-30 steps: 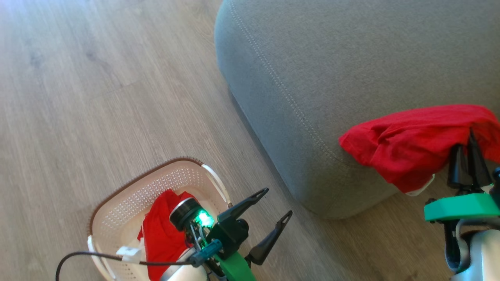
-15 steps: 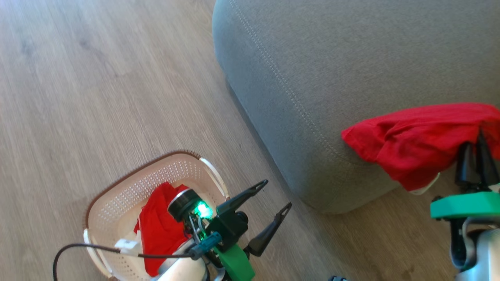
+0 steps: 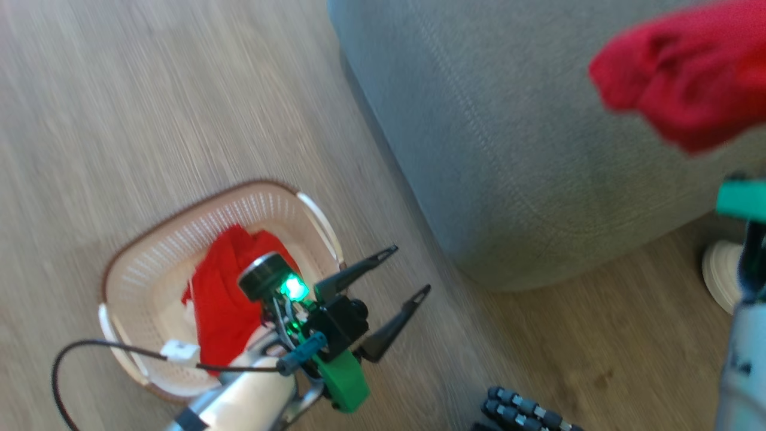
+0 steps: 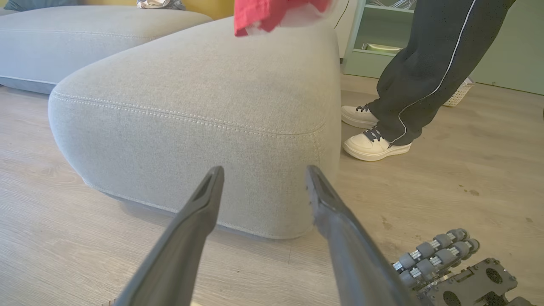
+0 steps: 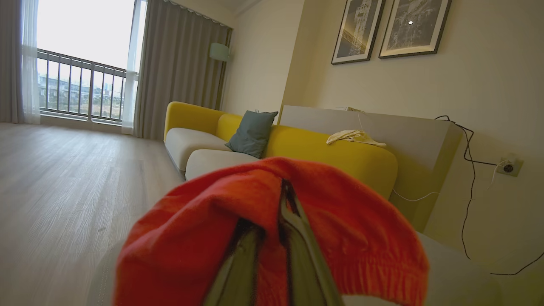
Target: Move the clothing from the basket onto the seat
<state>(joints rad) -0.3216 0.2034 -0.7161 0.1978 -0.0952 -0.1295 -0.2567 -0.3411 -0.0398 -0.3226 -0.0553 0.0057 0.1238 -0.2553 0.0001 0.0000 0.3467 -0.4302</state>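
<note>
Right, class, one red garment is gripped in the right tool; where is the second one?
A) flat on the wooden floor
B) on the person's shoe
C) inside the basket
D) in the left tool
C: the head view shows the second garment lying inside the basket near the open, empty left tool; the right tool holds the first garment.

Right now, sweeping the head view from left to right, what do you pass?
basket, with one red garment inside → left gripper, open → seat → other red garment, up over the seat
</note>
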